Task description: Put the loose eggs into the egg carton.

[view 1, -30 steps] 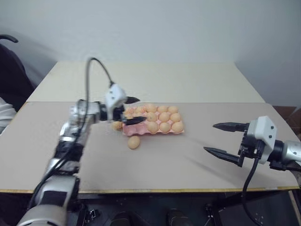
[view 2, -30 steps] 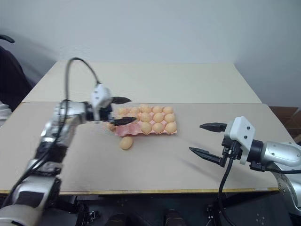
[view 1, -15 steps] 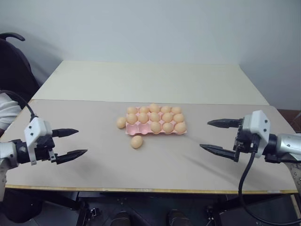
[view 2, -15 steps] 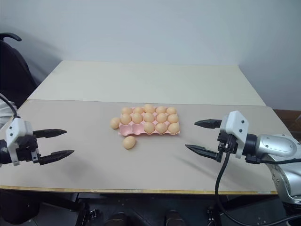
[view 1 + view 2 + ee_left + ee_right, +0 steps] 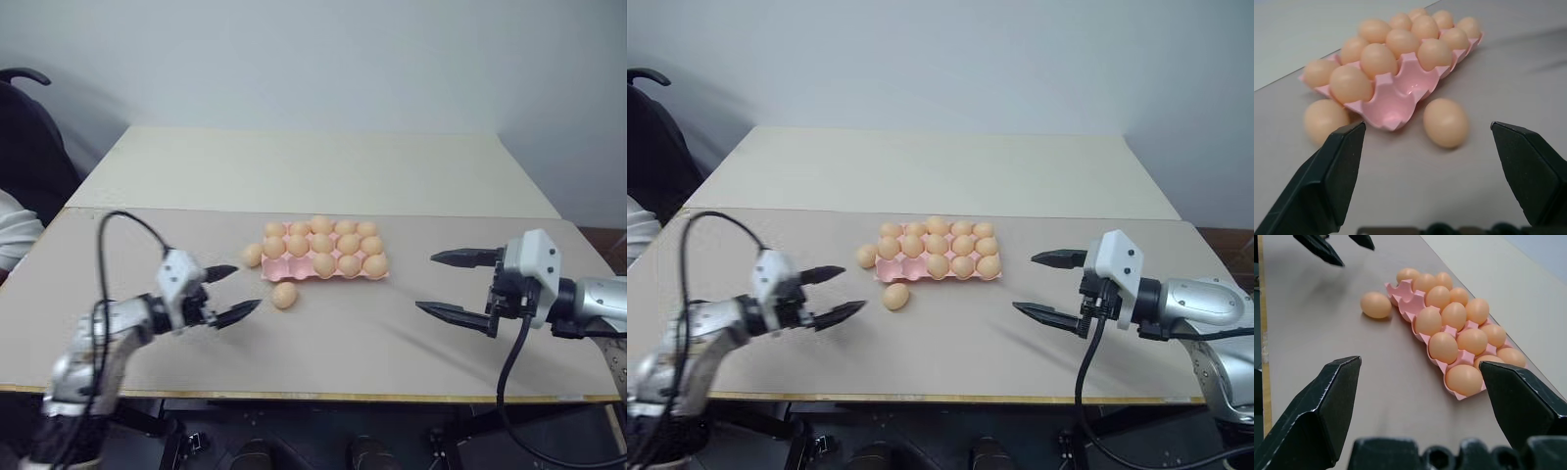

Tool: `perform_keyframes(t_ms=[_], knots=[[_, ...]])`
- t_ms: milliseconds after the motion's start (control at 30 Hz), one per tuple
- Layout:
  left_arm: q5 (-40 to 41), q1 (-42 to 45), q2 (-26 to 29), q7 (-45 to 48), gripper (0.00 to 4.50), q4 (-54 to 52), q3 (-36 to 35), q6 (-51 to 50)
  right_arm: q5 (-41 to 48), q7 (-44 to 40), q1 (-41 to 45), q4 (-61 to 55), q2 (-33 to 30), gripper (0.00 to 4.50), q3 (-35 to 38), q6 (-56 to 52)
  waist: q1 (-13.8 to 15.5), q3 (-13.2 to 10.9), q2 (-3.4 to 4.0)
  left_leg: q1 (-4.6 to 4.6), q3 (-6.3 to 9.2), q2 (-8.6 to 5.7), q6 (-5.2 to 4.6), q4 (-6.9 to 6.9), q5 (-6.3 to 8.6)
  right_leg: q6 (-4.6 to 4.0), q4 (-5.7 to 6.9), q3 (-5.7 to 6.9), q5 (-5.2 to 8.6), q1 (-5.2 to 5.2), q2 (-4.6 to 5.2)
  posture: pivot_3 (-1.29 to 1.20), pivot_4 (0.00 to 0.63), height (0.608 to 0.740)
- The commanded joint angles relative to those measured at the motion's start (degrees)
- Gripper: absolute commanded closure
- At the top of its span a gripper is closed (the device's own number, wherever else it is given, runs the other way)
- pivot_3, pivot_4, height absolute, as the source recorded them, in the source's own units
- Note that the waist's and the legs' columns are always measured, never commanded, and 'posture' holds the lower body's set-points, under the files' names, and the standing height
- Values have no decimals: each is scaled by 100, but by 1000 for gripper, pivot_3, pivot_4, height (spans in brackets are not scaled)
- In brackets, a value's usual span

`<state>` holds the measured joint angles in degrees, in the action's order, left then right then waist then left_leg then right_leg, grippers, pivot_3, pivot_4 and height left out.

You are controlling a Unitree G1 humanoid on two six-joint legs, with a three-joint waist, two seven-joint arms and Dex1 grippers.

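We see soft, even indoor light over both head views, with no hard glare on the table [image 5: 392, 176]. Faint, diffuse shadows lie under the right gripper [image 5: 468, 287] and beside the eggs [image 5: 318, 250]. The left gripper [image 5: 231, 292] and its arm at lower left are smeared by motion blur. In the left wrist view the near black fingers [image 5: 1334, 174] are soft, the carton [image 5: 1396, 100] shows a small sheen, and far eggs blur.
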<state>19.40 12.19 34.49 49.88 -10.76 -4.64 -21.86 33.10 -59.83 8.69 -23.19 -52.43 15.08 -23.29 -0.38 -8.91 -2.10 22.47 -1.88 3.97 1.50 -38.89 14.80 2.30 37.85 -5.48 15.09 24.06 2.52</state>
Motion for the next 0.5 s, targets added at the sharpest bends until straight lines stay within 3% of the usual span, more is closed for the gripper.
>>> perform_keyframes(t_ms=[33, 133, 500], knots=[[-339, 252, -439, -512, 34, 149, 429, 148, 150, 78, -42, -249, -62, 0, 319, -56, -18, 0, 0, -2, 0, 0, 0, 0, 0, 0, 0, 0, 0, -2, 0, 0, 150, 740], [-539, 380, -935, -1018, 34, 219, 723, -28, 191, 156, -204, -409, -53, 0, 476, -113, -23, 0, 0, -3, 1, -2, 0, -1, 0, 1, 1, 0, 0, -6, 1, 0, 150, 740], [-568, 57, -1262, -1579, 34, -323, 711, 39, 261, 347, -673, -719, -25, 0, 812, -185, -41, 0, 0, -7, 3, -2, 0, 0, 0, 2, -1, -1, 0, -12, 1, 0, 150, 740]])
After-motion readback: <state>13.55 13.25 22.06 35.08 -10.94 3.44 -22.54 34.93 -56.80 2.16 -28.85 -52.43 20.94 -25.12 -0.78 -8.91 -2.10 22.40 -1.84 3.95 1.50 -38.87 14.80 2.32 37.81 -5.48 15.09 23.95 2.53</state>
